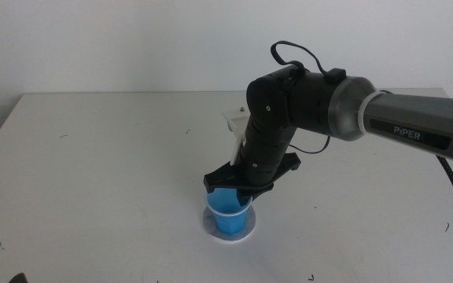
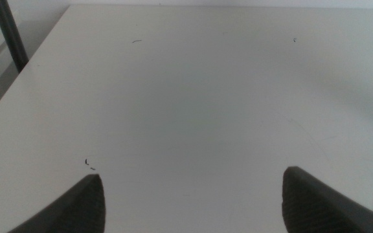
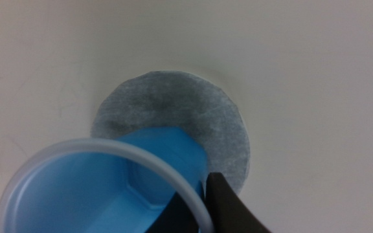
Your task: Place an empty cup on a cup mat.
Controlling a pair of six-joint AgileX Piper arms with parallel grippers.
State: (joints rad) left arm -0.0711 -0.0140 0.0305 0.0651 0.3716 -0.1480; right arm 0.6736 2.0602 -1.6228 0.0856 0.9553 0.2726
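Note:
The blue cup (image 1: 229, 212) stands upright over the grey cup mat (image 1: 210, 229) near the table's front middle. My right gripper (image 1: 239, 189) comes down from the right and is shut on the cup's rim, one jaw inside and one outside. In the right wrist view the cup (image 3: 102, 188) is empty and its base overlaps the near part of the cup mat (image 3: 180, 110), beside my right gripper (image 3: 196, 208). Whether the base touches the mat I cannot tell. My left gripper (image 2: 193, 200) waits open over bare table.
The white table (image 1: 93, 173) stretches around the mat. Its left edge and a dark post (image 2: 8, 35) appear in the left wrist view. A few small dark specks (image 2: 89, 164) mark the tabletop.

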